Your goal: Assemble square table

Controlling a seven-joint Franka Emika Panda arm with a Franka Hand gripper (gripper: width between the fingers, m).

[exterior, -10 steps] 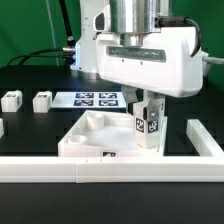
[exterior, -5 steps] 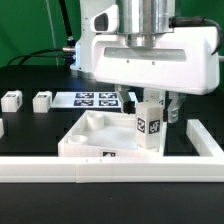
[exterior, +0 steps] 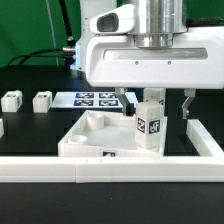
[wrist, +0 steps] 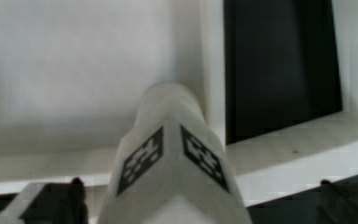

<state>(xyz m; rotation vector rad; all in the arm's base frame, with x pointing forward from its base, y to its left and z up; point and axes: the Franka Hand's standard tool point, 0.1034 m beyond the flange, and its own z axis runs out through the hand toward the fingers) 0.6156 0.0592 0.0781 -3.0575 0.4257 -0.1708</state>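
Gripper (exterior: 157, 108) jaws wide, clear of the leg (exterior: 150, 127) on both sides; we see it upright in the square table (exterior: 82, 147) corner.

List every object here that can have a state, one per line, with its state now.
Standing leg: upright in a corner of the table top.
Jaws: open, either side of that leg, not touching it.
Table top: flat, rim up.
Spare legs: loose, unfitted.
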